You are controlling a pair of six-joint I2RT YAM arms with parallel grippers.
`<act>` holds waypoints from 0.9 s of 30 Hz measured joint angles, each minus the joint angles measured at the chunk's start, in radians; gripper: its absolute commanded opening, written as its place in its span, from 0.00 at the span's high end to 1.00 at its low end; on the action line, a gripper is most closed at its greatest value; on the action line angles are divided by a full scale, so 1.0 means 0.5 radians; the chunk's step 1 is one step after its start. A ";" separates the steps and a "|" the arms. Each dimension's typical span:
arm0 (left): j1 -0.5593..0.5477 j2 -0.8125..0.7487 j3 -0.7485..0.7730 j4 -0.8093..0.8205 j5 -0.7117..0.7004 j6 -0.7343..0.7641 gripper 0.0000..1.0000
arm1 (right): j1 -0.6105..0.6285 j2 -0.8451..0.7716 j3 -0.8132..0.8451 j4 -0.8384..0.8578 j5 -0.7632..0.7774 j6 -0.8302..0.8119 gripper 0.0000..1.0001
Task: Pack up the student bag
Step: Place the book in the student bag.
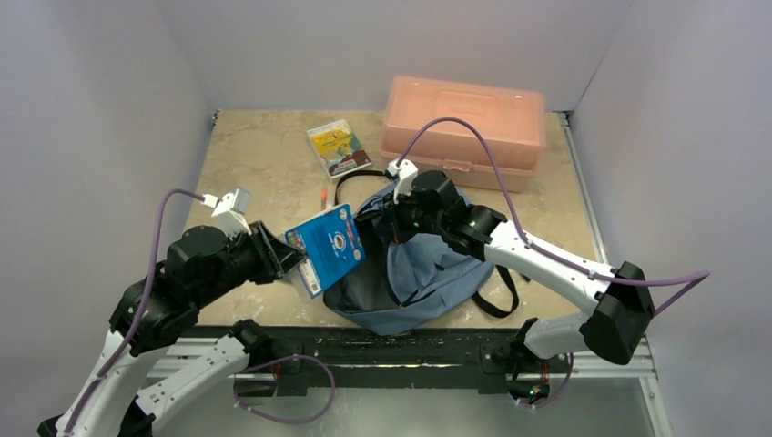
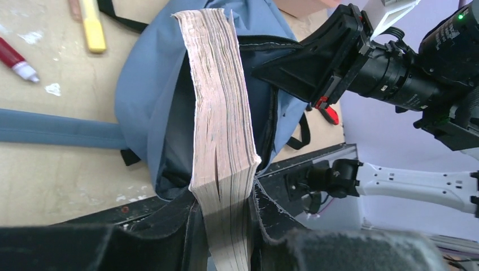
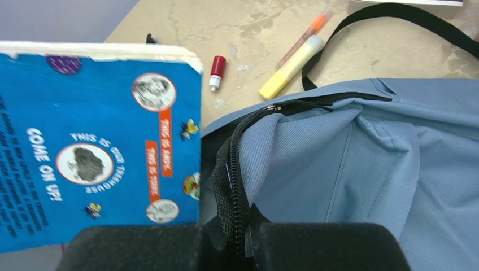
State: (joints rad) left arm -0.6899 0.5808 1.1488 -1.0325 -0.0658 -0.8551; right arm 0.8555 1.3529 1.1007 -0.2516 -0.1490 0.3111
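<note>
- The student bag (image 1: pixel 428 273) lies at the near edge of the table (image 1: pixel 264 155), about in the middle. It is soft and blue-grey. Its zip is undone and the inside looks dark.
- The right gripper (image 3: pixel 231 248) comes down on the bag from the right side. Its two fingers are pressed together on the black zip edge at the mouth of the bag.
- The left gripper (image 1: pixel 296 261) is at the left side of the bag. Its fingers are clamped on the bottom of a thick blue book (image 1: pixel 326 246).
- The book is up in the air and tilted, right at the open left side of the bag. I cannot tell if it touches the bag.
- A thin black strap (image 3: pixel 395 17) loops on the table behind the bag.
- A yellow marker (image 3: pixel 291 68) and an orange pen (image 3: pixel 308 31) lie side by side just behind the bag. A little thing with a red cap (image 3: pixel 216 70) lies near them.
- A small yellow and brown booklet (image 1: pixel 339 147) lies flat near the far edge, in the middle.
- A big pink box (image 1: pixel 464 127) with its lid shut sits in the far right corner.
</note>
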 measured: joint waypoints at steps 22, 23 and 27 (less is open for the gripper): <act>0.360 0.258 -0.978 1.003 0.839 -0.826 1.00 | -0.100 -0.019 -0.002 0.122 -0.068 0.270 1.00; 0.361 0.304 -0.998 1.063 0.855 -0.850 1.00 | -0.101 -0.019 -0.002 0.131 -0.081 0.277 1.00; 0.361 0.446 -1.023 1.240 0.922 -0.906 1.00 | -0.105 -0.019 -0.002 0.164 -0.165 0.315 1.00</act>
State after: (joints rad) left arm -0.5095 0.8040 0.6373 -0.4126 0.3950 -1.3083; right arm 0.8028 1.3434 1.0996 -0.1696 -0.2314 0.4686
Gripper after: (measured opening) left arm 0.222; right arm 0.031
